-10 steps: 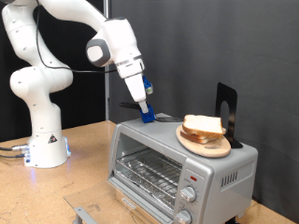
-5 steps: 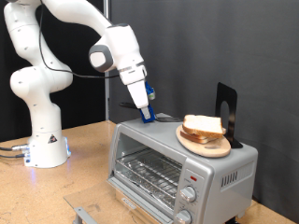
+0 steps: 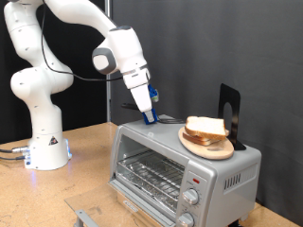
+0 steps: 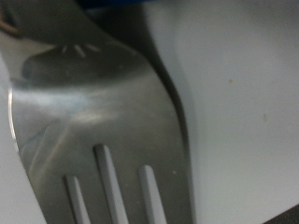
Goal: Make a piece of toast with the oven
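My claw [image 3: 149,116] sits just above the back corner of the oven [image 3: 180,164], toward the exterior view's left, its blue fingers [image 3: 150,117] angled down at the oven's top. A dark handle runs from those fingers across the oven top toward the wooden plate [image 3: 207,144], but I am not closed on it. Up close, my wrist camera fills with the shiny slotted blade of a metal spatula [image 4: 93,121] over a pale surface. The piece of toast [image 3: 205,127] lies stacked with a second slice on the plate, atop the oven. The oven door is open, wire rack visible inside.
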